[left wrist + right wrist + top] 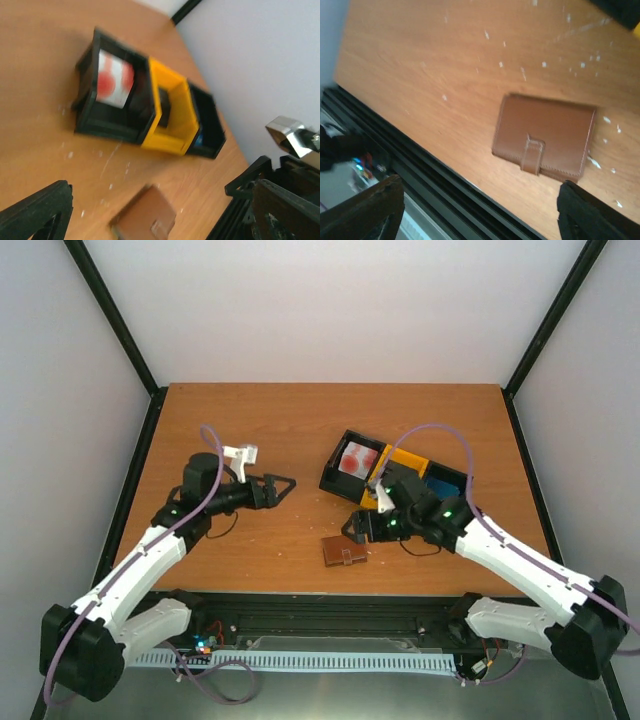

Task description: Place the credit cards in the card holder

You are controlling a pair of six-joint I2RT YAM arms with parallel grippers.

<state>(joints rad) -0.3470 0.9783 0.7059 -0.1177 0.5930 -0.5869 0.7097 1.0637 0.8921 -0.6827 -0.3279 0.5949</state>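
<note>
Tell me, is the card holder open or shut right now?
Shut. The card holder lies folded flat on the table, its strap clasp down over the cover, no inside showing.

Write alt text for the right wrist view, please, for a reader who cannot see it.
A closed brown card holder lies flat on the wooden table near its black edge rail. The right pincer stands open, its dark fingers at the picture's lower corners.

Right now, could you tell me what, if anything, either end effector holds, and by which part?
Nothing: left end effector and right end effector are open; the holder lies free.
</note>
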